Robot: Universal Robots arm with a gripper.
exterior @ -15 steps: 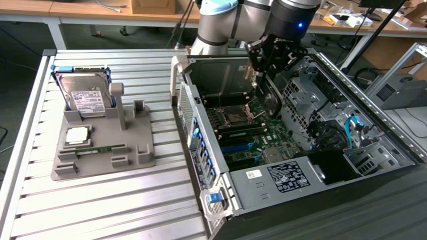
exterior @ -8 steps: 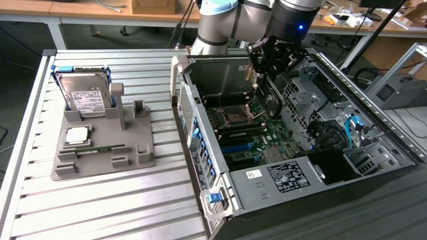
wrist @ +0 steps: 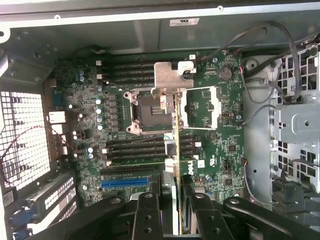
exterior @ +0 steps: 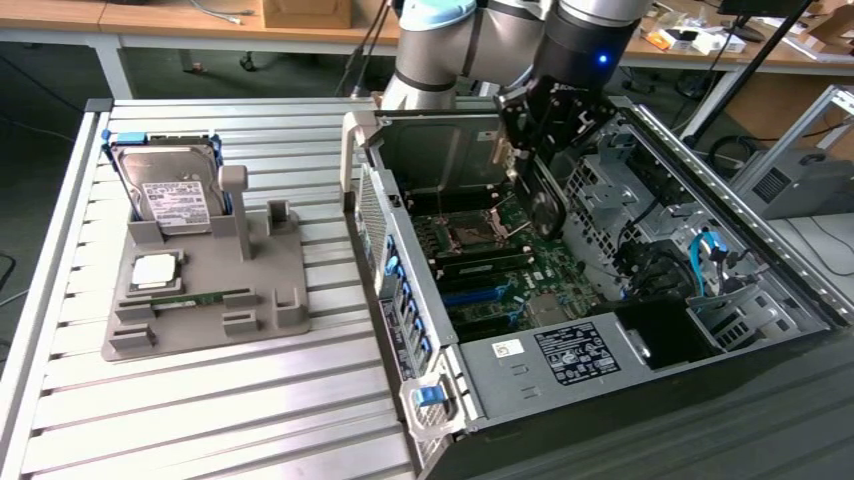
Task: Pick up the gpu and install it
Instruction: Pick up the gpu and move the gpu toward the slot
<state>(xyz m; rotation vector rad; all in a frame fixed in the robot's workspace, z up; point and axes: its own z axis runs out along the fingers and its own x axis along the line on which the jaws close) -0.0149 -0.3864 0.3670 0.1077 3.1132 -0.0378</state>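
The gripper (wrist: 175,199) clamps the gpu (wrist: 172,80) edge-on between its fingers; both hang above the motherboard (wrist: 215,145).

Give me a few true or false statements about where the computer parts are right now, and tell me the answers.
1. The hand grips the gpu. True.
2. The gpu is seated in a slot on the motherboard. False: it hangs above the motherboard, held edge-on between the fingers.
3. The hard drive lies inside the computer case. False: it stands upright in the gray tray on the table, to the exterior view's left of the case.
4. A green memory stick lies flat on that tray. True.
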